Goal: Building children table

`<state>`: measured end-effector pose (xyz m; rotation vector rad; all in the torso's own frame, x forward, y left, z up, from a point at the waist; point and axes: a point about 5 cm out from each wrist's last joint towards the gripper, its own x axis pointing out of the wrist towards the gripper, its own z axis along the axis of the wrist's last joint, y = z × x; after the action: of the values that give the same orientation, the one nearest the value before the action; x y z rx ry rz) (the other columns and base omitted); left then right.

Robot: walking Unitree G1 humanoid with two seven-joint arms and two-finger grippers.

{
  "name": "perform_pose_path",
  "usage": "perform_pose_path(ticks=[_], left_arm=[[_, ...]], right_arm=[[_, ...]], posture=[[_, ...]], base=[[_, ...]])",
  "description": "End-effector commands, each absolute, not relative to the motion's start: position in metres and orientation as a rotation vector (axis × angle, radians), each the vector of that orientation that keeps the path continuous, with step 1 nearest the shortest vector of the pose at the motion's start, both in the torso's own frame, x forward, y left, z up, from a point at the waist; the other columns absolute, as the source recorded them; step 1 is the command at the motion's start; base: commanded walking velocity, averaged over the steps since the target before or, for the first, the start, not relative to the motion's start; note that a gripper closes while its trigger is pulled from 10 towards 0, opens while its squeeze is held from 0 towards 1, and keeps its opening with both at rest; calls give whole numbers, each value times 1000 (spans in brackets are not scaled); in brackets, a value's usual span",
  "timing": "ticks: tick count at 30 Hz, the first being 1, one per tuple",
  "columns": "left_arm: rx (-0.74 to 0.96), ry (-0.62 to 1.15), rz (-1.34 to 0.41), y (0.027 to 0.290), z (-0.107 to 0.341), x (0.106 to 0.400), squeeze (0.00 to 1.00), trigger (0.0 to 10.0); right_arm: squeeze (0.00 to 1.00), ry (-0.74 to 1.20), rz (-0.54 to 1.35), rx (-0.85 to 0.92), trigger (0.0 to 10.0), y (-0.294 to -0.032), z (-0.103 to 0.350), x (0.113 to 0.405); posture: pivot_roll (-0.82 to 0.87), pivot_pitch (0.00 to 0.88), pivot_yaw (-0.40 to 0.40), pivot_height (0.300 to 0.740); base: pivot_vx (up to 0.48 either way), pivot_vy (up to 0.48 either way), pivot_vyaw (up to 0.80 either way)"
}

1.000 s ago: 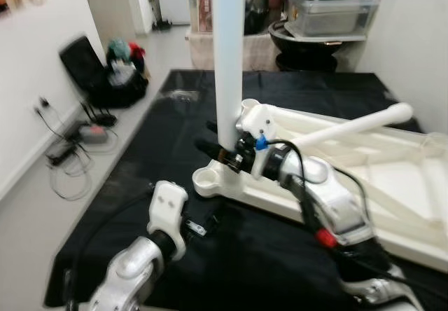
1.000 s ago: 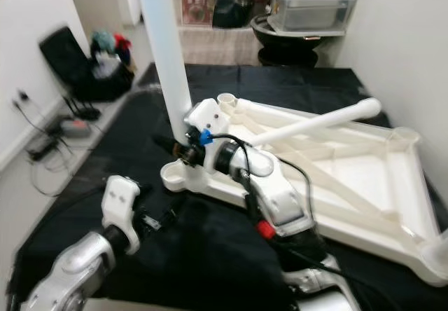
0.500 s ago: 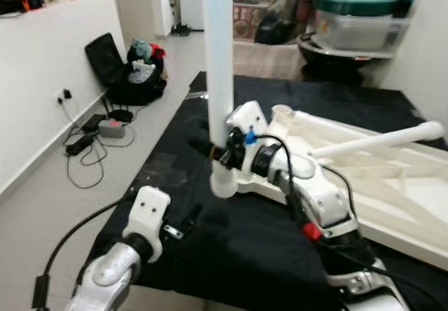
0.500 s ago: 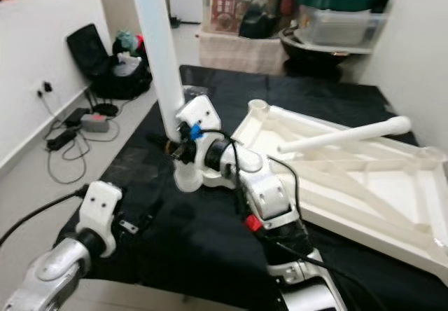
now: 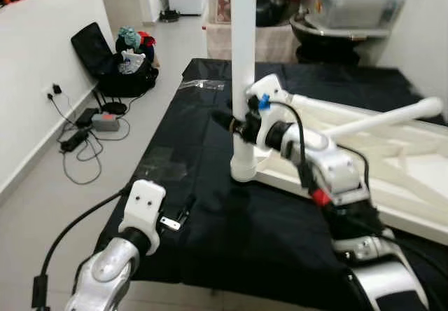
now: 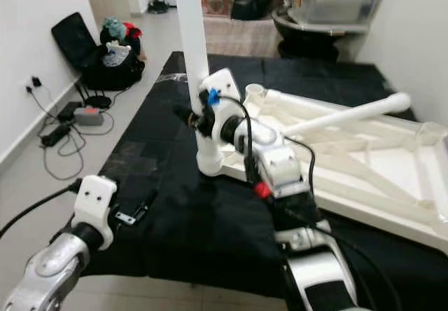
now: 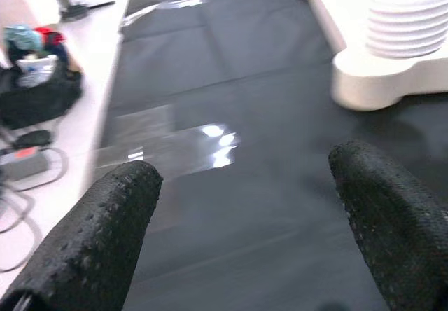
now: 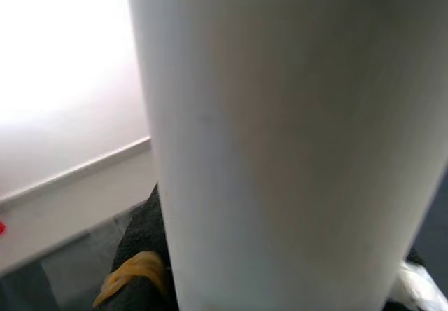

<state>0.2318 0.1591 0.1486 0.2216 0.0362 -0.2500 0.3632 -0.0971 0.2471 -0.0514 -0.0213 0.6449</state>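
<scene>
White table leg [image 5: 243,52] stood upright, top cut off; right gripper [image 5: 236,124] clasped it, fingertips partly hidden. Left gripper [image 7: 245,206] hung spread w/ nothing held, over black mat [image 5: 210,213].

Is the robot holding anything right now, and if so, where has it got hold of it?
The right tool grips the upright white table leg low down, just above its socket. The left tool is open and holds nothing.
</scene>
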Motion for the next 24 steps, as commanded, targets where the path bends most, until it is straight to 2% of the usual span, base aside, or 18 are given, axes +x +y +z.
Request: perform_pose_path(ticks=[1, 8, 14, 17, 18, 22, 23, 24], left_arm=[[253, 35, -233, 165, 152, 231, 0, 10000], [290, 38, -184, 188, 159, 227, 0, 10000], [263, 82, -218, 188, 152, 217, 0, 10000], [181, 97, -243, 187, 153, 207, 0, 10000], [150, 106, -297, 181, 153, 200, 0, 10000], [105, 100, -402, 166, 155, 190, 0, 10000], [105, 100, -402, 166, 155, 190, 0, 10000], [81, 80, -431, 161, 157, 191, 0, 10000]], right_arm=[[0, -10, 634, -13, 10000, -95, 249, 365], [0, 13, 500, 84, 10000, -106, 261, 369], [0, -41, 464, 106, 10000, -118, 277, 369], [0, -110, 447, 146, 10000, -126, 294, 369], [0, -204, 494, 164, 10000, -126, 306, 367], [0, -333, 630, 210, 10000, -124, 320, 362], [0, -333, 630, 210, 10000, -124, 320, 362], [0, -386, 713, 152, 10000, -121, 326, 359]], posture=[[23, 145, -45, 740], [22, 182, -46, 740], [13, 208, -39, 740], [11, 228, -32, 740], [11, 240, -32, 740], [7, 267, -35, 740], [7, 267, -35, 740], [8, 274, -39, 740]], base=[[0, 0, 0], [0, 0, 0], [0, 0, 0], [0, 0, 0], [0, 0, 0], [0, 0, 0], [0, 0, 0], [0, 0, 0]])
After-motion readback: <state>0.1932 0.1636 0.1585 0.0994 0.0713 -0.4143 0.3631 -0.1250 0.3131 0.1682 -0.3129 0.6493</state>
